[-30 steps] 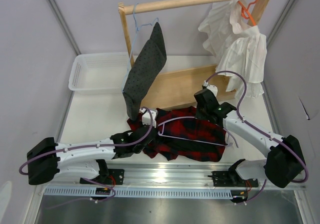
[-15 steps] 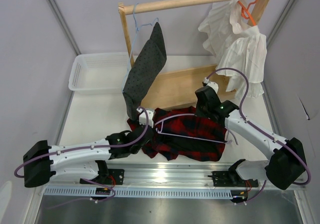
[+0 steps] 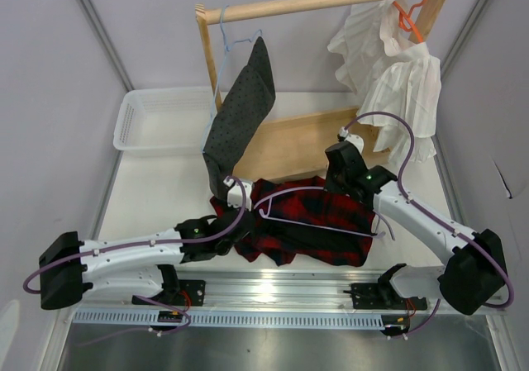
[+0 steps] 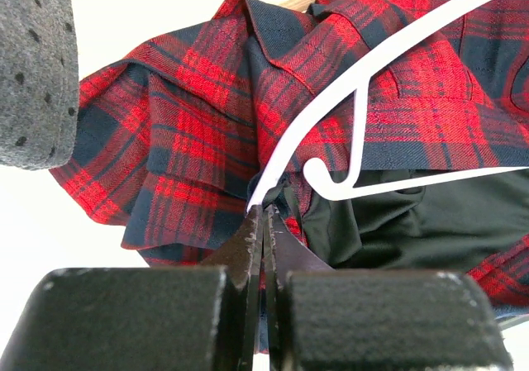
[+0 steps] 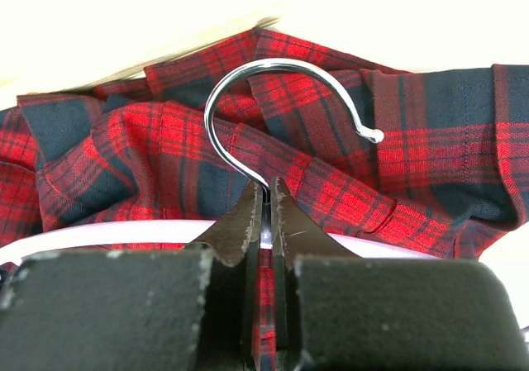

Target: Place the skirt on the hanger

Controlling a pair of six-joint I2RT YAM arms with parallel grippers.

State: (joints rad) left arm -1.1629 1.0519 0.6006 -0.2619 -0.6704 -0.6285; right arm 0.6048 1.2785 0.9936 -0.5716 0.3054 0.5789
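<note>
The red-and-navy plaid skirt (image 3: 318, 210) lies crumpled on the table in front of the wooden rack, its black lining showing (image 4: 413, 214). The pale lilac hanger (image 3: 322, 228) lies across it. My right gripper (image 3: 343, 192) is shut on the stem of the hanger's silver hook (image 5: 277, 63), with the lilac body (image 5: 107, 232) running left beneath it. My left gripper (image 3: 245, 219) is shut on a fold of the skirt (image 4: 190, 131) right at the hanger's left end (image 4: 388, 55), whose tip meets the fingertips.
A wooden rack (image 3: 314, 2) stands behind the skirt. A dark grey speckled garment (image 3: 240, 115) hangs from it on a light blue hanger (image 3: 227, 32), and a white ruffled garment (image 3: 397, 82) on an orange hanger (image 3: 411, 11). A white basket (image 3: 161, 119) sits at the back left.
The left arm has shifted a little and its gripper has drawn the skirt's edge along the hanger's left end. The right gripper has edged slightly back with the hook. Both stay shut.
</note>
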